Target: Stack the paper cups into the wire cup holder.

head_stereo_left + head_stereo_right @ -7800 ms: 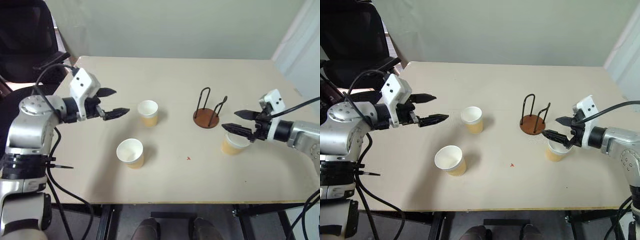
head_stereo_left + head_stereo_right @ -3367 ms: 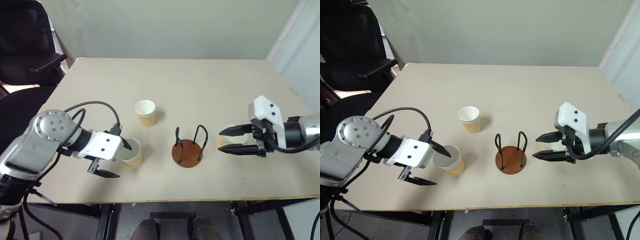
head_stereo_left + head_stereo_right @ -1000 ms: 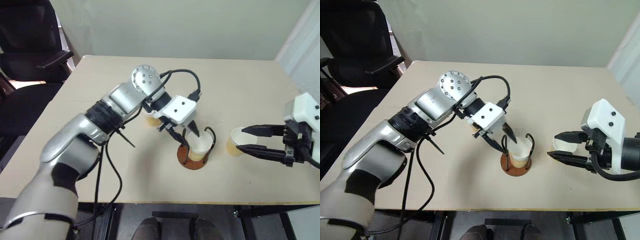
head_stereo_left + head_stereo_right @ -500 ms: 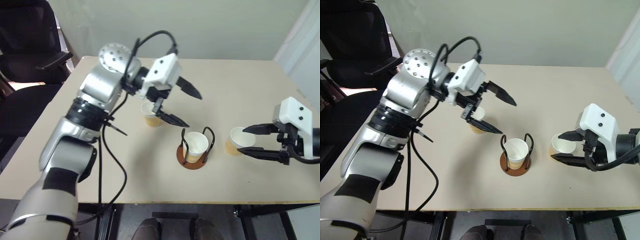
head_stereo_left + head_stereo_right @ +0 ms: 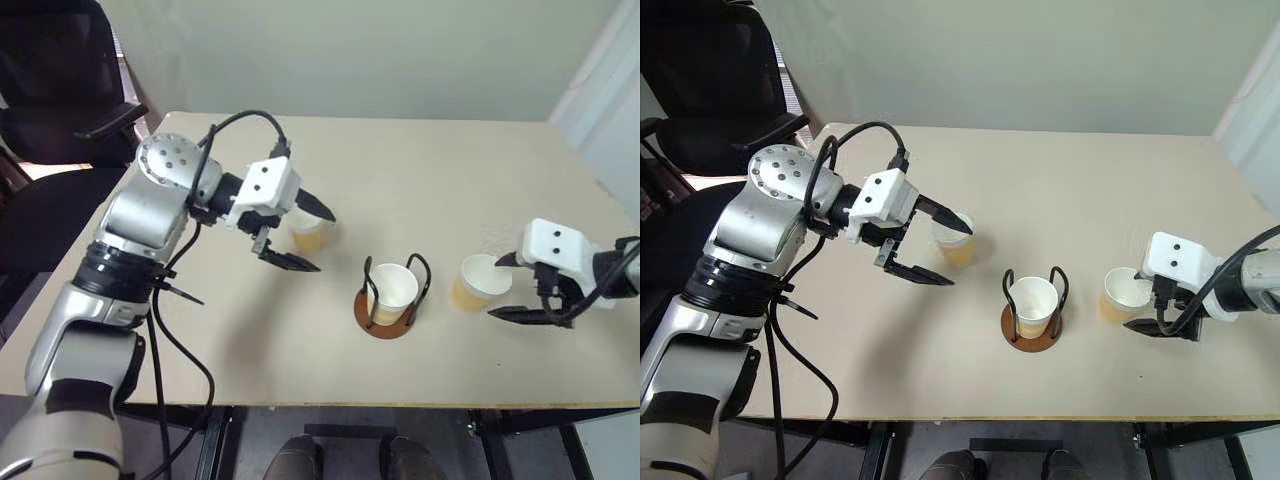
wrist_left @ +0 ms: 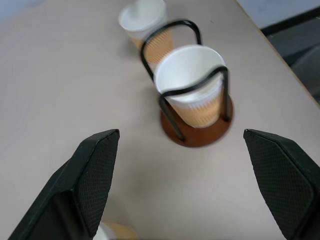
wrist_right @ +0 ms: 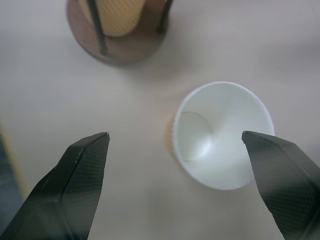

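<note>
On the table (image 5: 420,170) we have the wire cup holder (image 5: 389,322) with one cup (image 5: 394,290) seated, so we judge the second stacking is next: the right gripper (image 5: 512,288), jaws wide, nears its cup (image 5: 477,281) (the left gripper (image 5: 304,240) gapes beside the third cup (image 5: 306,231)).

Even, soft daylight, brightest at the far left, faint shadows cast on the table (image 5: 420,170), left wrist view blurred, far paper cup (image 6: 145,20) out of focus.
</note>
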### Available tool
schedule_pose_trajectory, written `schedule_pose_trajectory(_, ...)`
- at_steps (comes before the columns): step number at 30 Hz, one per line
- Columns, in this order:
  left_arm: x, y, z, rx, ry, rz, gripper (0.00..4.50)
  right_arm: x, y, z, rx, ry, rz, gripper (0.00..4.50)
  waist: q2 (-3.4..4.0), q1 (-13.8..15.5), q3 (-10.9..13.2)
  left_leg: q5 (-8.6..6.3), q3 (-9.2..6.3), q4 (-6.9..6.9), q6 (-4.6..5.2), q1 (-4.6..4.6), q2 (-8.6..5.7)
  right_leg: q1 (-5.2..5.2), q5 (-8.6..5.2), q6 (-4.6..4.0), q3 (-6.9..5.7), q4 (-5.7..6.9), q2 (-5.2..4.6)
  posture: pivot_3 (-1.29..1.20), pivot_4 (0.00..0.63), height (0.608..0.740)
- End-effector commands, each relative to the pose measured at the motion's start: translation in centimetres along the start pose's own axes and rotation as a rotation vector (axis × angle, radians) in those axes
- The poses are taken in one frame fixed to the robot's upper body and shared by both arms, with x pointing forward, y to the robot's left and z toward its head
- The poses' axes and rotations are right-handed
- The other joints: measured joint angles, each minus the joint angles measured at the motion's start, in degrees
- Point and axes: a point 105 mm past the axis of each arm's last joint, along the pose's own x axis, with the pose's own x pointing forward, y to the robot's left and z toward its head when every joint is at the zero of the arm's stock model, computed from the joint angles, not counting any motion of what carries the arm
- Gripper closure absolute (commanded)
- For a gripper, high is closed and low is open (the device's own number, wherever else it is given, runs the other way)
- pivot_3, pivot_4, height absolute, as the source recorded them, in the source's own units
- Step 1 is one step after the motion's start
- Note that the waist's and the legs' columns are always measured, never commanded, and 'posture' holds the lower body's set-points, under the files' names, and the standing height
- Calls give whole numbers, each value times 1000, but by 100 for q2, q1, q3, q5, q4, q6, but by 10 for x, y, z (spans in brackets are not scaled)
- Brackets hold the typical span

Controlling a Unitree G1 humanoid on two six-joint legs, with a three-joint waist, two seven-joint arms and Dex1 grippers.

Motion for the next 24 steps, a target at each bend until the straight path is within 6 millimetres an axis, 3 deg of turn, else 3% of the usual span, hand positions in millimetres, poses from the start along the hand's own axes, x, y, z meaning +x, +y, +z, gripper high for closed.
schedule_pose_trajectory(1, -4, 1, 7, 34, -6, 36, 232, 3, -7, 1, -45, 15, 3, 84, 0, -11, 0, 0, 2, 0, 0, 1, 0, 0, 0, 0, 0, 0, 0, 0, 150, 740)
schedule_pose_trajectory(5, -4, 0, 7, 29, -8, 44, 232, 17, -6, -1, -80, 32, 41, 84, 0, -29, 0, 0, 1, -2, 0, 1, 1, -1, 0, -1, -1, 0, 1, 0, 150, 740)
schedule_pose_trajectory(8, -5, -1, 4, 24, -1, 51, 232, 28, -5, -3, -109, 44, 57, 637, 0, -31, 0, 0, 1, -2, 0, 1, 1, -1, 1, -2, -2, -1, 1, 0, 150, 740)
schedule_pose_trajectory(19, -14, -2, 6, -26, -26, 73, 232, 26, -9, -9, -158, 80, 35, 4449, 0, -33, 0, 0, 0, -2, 0, 1, 1, 0, 2, -6, -2, 0, -1, 0, 150, 740)
schedule_pose_trajectory(24, -37, 5, 9, -114, -76, 142, 232, 7, -14, -3, -157, 76, 2, 4449, 0, -35, 0, 0, 0, -4, -1, 0, 1, 0, 2, -9, -2, -2, 0, 0, 150, 740)
